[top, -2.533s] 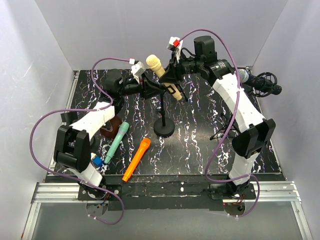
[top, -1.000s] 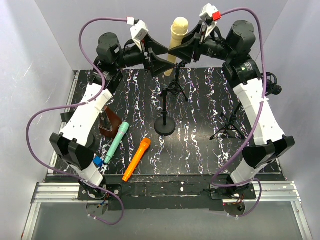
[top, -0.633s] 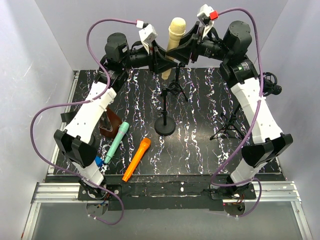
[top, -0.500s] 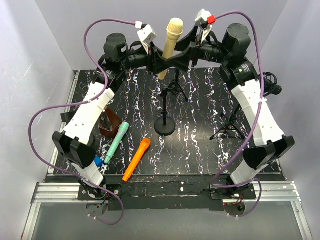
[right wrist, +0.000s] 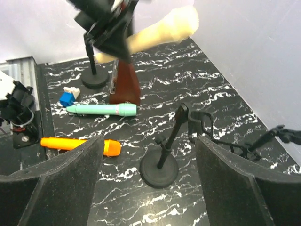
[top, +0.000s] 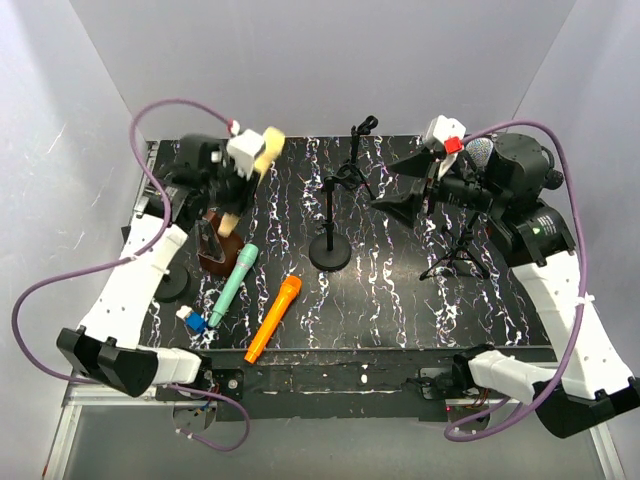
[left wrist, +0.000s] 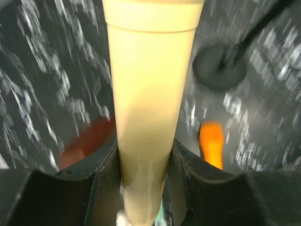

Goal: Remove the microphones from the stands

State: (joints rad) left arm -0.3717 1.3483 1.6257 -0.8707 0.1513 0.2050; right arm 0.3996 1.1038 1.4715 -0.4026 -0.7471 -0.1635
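The cream microphone [top: 266,152] is off the stand, and my left gripper [top: 234,183] is shut on its body at the back left of the table. In the left wrist view the microphone [left wrist: 146,94] fills the gap, with the left gripper [left wrist: 143,160] pressing both its sides. The black stand [top: 330,255] rises mid-table with its clip [top: 345,178] empty. My right gripper [top: 400,188] hangs open to the right of the clip, holding nothing. The right wrist view looks between the wide fingers of the right gripper [right wrist: 148,183] at the stand [right wrist: 159,172] and the far microphone [right wrist: 160,30].
A teal microphone [top: 233,285] and an orange microphone [top: 273,318] lie at front left, beside a brown object [top: 215,248] and a small blue block [top: 195,321]. A black tripod stand [top: 455,255] is at the right. Another round stand base [top: 175,285] sits at far left.
The right gripper let go of the cream microphone and drew back to the right. The left gripper closed on it and carried it to the left, away from the stand.
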